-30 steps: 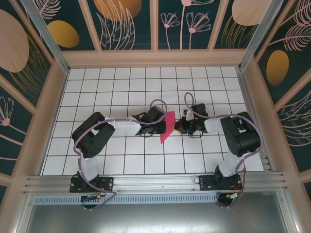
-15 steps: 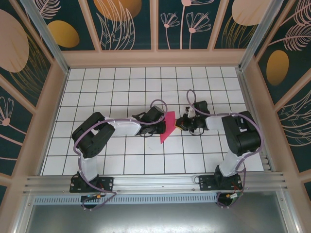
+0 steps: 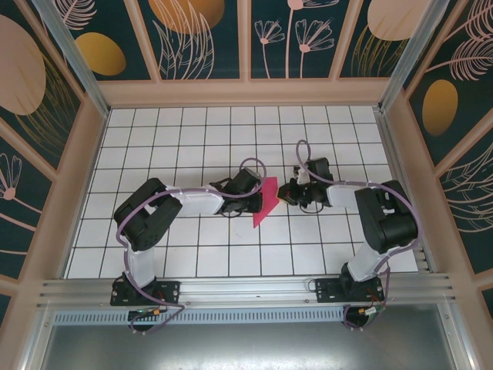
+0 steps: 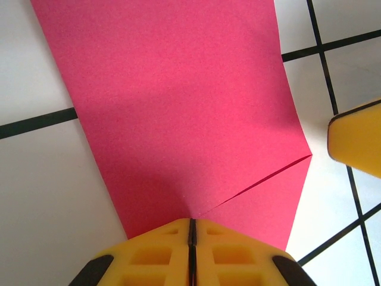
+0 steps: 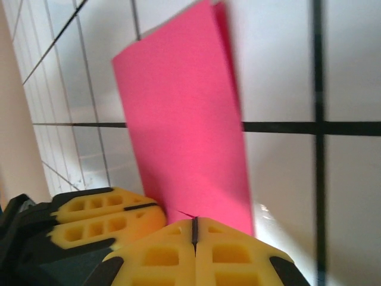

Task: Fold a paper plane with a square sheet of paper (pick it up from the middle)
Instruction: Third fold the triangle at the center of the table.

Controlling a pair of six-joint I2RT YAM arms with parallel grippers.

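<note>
The square sheet of paper [image 3: 265,202] is magenta-pink and folded into a long narrow strip with a slanted crease. It lies on the white tiles near the table's middle. My left gripper [image 3: 256,197] is shut on one end of it. In the left wrist view the paper [image 4: 178,101] runs out from the closed seam of the left gripper [image 4: 191,221]. My right gripper [image 3: 283,193] is shut, its tips right at the paper's edge beside the left fingers [image 5: 101,217]. In the right wrist view the paper [image 5: 184,131] lies just past the right gripper [image 5: 194,219]; whether it is pinched I cannot tell.
The white gridded table [image 3: 192,139] spreads out on all sides of the arms. Patterned walls with wooden frames [image 3: 246,92] close in the back and sides. An aluminium rail [image 3: 246,289] runs along the near edge by the arm bases.
The right gripper has moved a little toward the far side and away from the paper, and its elbow has swung right. The left gripper and the paper have hardly moved.
</note>
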